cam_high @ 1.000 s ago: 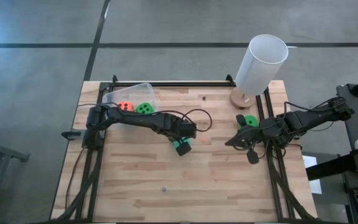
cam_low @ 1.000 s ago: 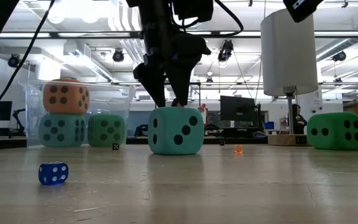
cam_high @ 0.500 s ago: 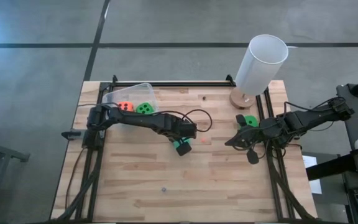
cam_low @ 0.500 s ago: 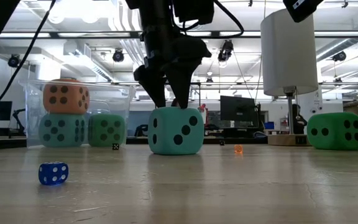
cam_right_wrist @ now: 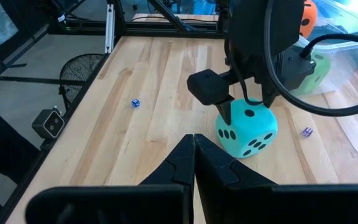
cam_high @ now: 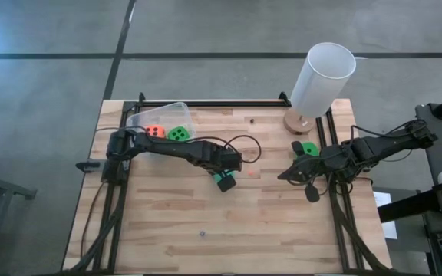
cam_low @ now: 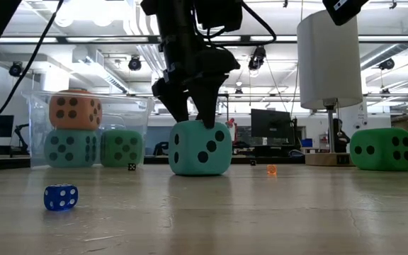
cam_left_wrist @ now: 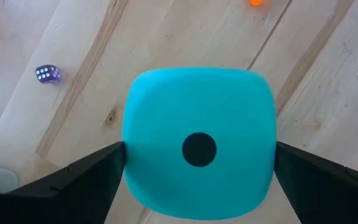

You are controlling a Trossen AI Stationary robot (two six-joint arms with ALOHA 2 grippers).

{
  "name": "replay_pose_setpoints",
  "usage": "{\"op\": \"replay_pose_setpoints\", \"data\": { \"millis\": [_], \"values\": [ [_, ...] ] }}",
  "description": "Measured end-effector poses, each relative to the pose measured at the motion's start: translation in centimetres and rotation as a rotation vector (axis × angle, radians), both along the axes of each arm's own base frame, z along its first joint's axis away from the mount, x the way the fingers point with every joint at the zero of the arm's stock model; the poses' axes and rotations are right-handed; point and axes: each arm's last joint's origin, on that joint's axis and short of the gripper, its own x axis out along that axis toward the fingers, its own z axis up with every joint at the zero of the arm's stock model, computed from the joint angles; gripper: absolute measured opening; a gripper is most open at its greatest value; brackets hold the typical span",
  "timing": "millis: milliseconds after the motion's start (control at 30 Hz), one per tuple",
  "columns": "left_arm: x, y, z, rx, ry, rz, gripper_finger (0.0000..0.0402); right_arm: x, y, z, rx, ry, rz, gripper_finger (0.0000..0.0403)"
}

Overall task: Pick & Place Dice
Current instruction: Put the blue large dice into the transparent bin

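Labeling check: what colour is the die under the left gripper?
Teal die with black pips; clearest in the low view.

My pale wood-plank bench (cam_high: 175, 222) carries a teal die (cam_low: 200, 148) near its middle, a green die (cam_low: 382, 149) beside the tall white cylinder (cam_high: 321, 80), a clear tub (cam_high: 148, 117) at one corner, and a tiny blue die (cam_low: 61, 197).

Two dark, slim jointed arms. Black cables looped loosely alongside. Matte black wedge-shaped fingers (cam_left_wrist: 73, 180) on each pincer.
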Motion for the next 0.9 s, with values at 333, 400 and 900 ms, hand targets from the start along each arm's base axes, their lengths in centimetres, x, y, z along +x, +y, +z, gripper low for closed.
{"op": "replay_pose_setpoints", "data": {
  "millis": [333, 400, 900],
  "values": [
    [0.05, -0.01, 0.27, -0.003, 0.000, 0.000, 0.0398, 0.00, 0.00, 0.00, 0.000, 0.000, 0.000, 0.0008],
    [0.11, -0.01, 0.57, -0.002, 0.002, -0.001, 0.0399, 0.00, 0.00, 0.00, 0.000, 0.000, 0.000, 0.0008],
    [-0.05, -0.01, 0.58, 0.006, 0.019, 0.005, 0.0399, -0.01, 0.00, 0.01, 0.000, 0.000, 0.000, 0.0008]
  ]
}}
